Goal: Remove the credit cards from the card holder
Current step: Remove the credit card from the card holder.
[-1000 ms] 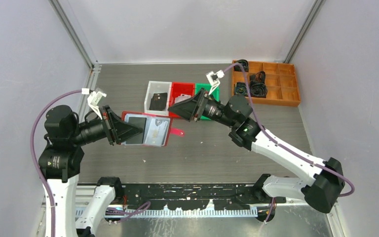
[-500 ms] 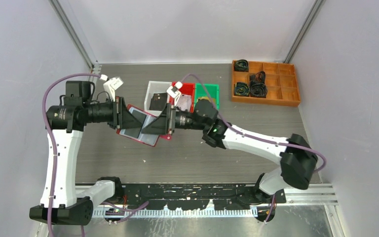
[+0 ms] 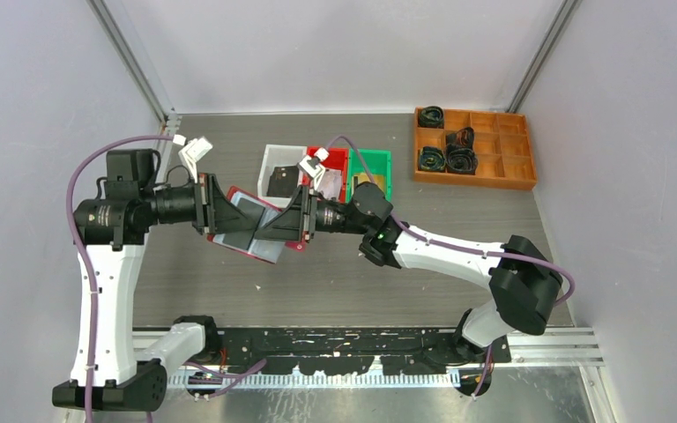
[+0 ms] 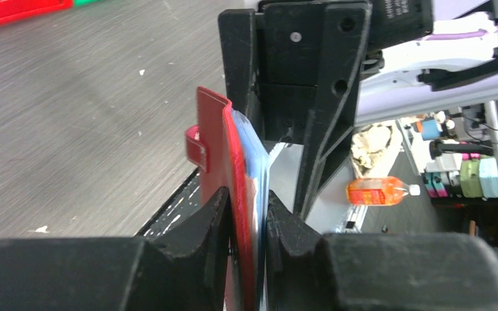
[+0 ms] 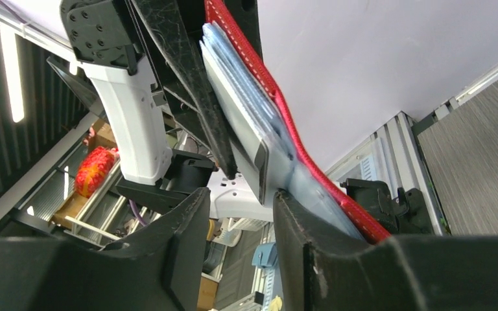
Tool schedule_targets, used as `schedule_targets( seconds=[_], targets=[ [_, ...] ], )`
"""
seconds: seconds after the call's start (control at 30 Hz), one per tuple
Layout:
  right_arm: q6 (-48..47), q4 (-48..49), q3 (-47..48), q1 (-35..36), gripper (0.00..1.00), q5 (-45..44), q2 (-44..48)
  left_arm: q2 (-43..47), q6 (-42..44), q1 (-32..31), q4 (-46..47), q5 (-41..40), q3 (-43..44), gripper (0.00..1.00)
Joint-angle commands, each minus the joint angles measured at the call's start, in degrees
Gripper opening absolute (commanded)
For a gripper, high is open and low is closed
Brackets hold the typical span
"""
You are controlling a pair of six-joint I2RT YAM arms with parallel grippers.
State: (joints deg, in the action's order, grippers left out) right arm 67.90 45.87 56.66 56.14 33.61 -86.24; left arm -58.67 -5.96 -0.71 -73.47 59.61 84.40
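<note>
Grey wood-grain table, pale enclosure walls; the two arms meet above its left-centre, well off the surface. You hold the card holder aloft and on edge in the left gripper, whose fingers are pressed onto the red cover and the pale clear sleeves together. Facing it, the right gripper straddles the projecting corner of a silvery card. Its fingers stand apart, one on each side with a gap showing, so nothing is pinched there yet.

Hazards, as judged from this pose:
(a) The finger on the sleeve side sits close to the plastic. Closing there would likely catch a sleeve with the card, and the pull would drag the whole holder.
(b) Your left pinch bears on the sleeve stack, and perhaps on the card itself. If so, friction resists extraction and the holder may twist or slip from its one-edge grip.
(c) Only a corner lies between the right fingers. A shallow bite could let the card slide free and drop to the table.

Pose: the left arm stands upright from its base, forearm level, wrist pointing right; the right arm reaches long and low across the table, wrist pointing left
</note>
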Motion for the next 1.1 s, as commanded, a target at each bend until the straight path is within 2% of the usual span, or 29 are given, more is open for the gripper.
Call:
schedule_targets(
  seconds=[0.0,0.17,0.27,0.6,0.83,0.97,1.07],
  targets=[
    [1.5,6.5,0.1,-0.2,0.45,-2.7,0.5,3.1,-11.3,-0.3,9.4,14.3,-0.8,0.24],
    [3.1,9.4,-0.8,-0.3,0.42,-4.8,0.4,8.6,-29.4,-0.3,31.2,20.0,-8.9,0.27],
    [4.3,10.7,-0.8,-0.3,0.38,-5.8,0.0,11.3,-35.6,-0.3,39.8,20.6,-12.2,0.27],
    [6.5,13.8,-0.1,-0.2,0.28,-6.9,-0.9,11.8,-34.9,-0.3,39.5,20.2,-11.8,0.25],
    [-0.4,3.0,2.6,1.5,0.25,-10.2,0.6,12.7,-27.3,-0.3,32.6,16.0,-10.9,0.22],
    [-0.7,3.0,3.0,1.8,0.24,-11.0,0.8,13.2,-26.2,-0.3,31.8,15.3,-11.3,0.22],
    [-1.3,2.8,3.0,2.0,0.11,-11.3,1.2,13.2,-26.0,-0.3,31.9,15.2,-11.4,0.22]
  ],
)
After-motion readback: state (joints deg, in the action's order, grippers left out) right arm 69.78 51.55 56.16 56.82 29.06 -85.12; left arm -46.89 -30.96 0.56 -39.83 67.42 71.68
